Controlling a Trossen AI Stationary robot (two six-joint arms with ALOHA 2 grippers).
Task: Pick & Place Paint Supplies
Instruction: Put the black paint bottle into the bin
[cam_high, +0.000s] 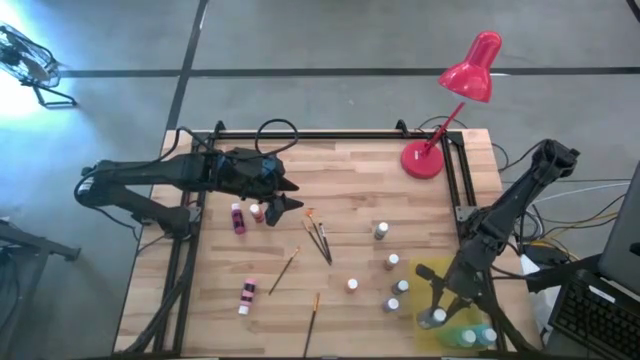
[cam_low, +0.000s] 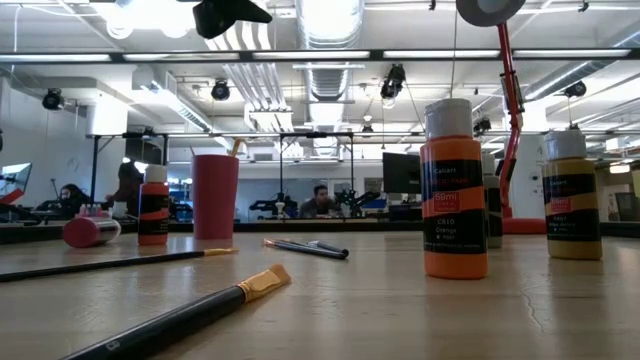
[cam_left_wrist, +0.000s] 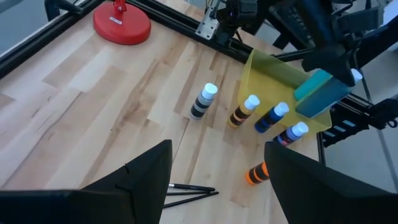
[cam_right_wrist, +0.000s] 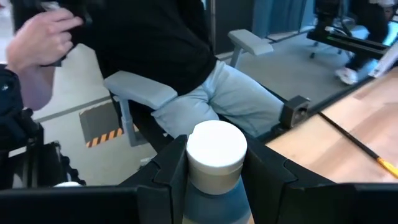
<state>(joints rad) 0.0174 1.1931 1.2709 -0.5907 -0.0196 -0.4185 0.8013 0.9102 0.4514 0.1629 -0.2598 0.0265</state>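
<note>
Brushes (cam_high: 318, 238) lie mid-table, between bottles (cam_high: 392, 263) and lamp (cam_high: 440, 110).

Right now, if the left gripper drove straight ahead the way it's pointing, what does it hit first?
Probably the paintbrushes lying just beyond the open left gripper. Farther along that line stands the orange bottle, then the bottles by the yellow tray. Depth is unclear; it may pass over the brushes.
</note>
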